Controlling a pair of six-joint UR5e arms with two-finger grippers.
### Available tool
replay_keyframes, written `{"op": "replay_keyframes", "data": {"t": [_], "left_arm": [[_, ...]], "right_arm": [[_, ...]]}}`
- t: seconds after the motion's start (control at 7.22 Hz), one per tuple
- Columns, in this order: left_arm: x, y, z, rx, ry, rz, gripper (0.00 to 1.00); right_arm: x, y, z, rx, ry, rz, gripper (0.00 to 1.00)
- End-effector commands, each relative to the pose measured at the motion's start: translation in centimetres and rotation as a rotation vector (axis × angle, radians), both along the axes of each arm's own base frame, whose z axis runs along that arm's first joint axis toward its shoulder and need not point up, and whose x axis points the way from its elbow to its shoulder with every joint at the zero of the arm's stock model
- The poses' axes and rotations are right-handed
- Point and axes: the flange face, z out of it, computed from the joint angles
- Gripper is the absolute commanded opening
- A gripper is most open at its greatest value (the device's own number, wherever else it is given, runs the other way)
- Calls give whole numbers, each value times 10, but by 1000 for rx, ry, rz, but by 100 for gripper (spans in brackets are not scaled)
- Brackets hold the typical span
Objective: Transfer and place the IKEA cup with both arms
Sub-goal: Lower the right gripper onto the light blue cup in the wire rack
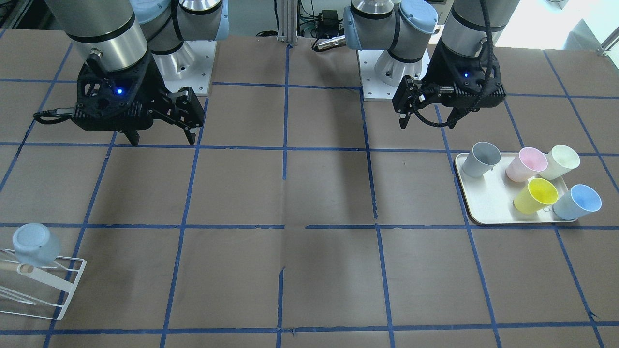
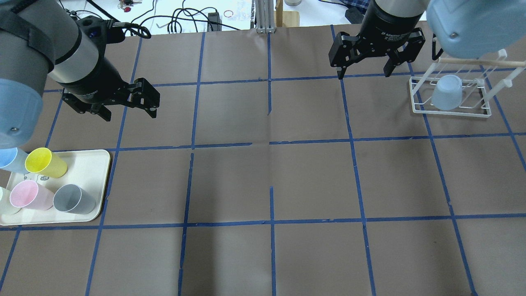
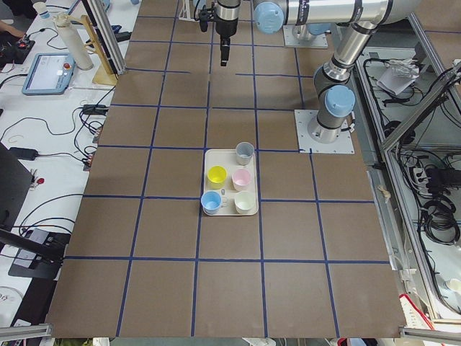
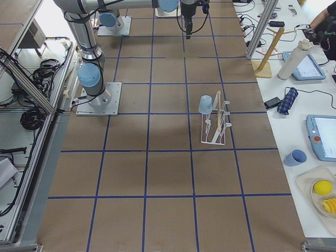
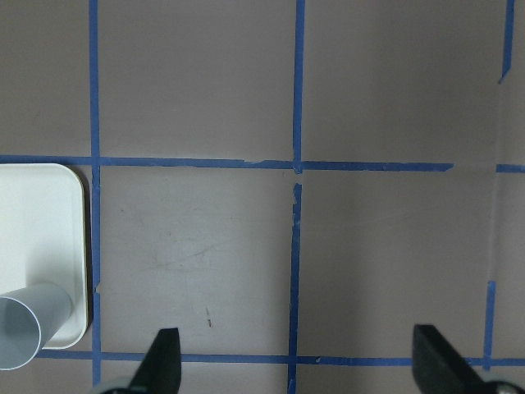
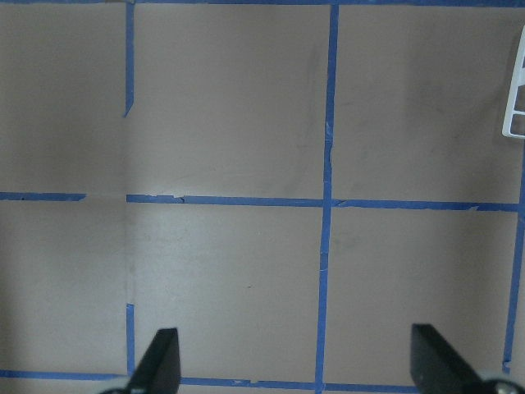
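A pale-blue IKEA cup (image 1: 35, 244) hangs upside down on the white wire rack (image 1: 63, 290); it also shows in the overhead view (image 2: 447, 92) and the exterior right view (image 4: 205, 104). An identical blue cup (image 1: 578, 201) stands on the cream tray (image 1: 483, 203), partly hidden by my left arm in the overhead view (image 2: 8, 159). My left gripper (image 1: 428, 121) (image 2: 129, 113) (image 5: 299, 361) is open and empty, hovering beside the tray's robot-side corner. My right gripper (image 1: 162, 137) (image 2: 363, 74) (image 6: 295, 361) is open and empty, above bare table, left of the rack in the overhead view.
The tray also holds a grey cup (image 1: 479, 159) (image 5: 25, 332), a pink cup (image 1: 525, 164), a cream cup (image 1: 561, 162) and a yellow cup (image 1: 536, 195). Brown table paper carries a blue tape grid (image 1: 285, 227). The rack's corner (image 6: 517, 107) shows at the right wrist view's edge.
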Motion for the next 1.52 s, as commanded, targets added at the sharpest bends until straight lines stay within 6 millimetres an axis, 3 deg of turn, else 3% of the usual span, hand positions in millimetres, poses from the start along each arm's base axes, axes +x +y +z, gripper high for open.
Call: {"op": "replay_keyframes", "data": {"t": [0.0,0.14,0.28,0.55,0.83,1.25,1.38], "left_arm": [[-1,0,1,-1,0,-1,100],[-1,3,0,14,1,-1,100],[0,4,3,19,-1,1,100],[-1,5,14,31,3,2,100],[-1,8,14,42,4,2,100],[0,6,11,48,-2,-1,100],[1,6,10,51,-5,1,100]], "right_arm": [[-41,-16,0,-23,22,-26,100],[-80,-26,-2,-36,73,-84,100],[-105,-37,-16,-4,135,-52,100],[-128,-54,-43,43,311,64,100],[-147,-77,-80,26,436,45,100],[-196,-104,-146,97,461,-11,100],[-198,-109,-158,103,465,-12,100]]}}
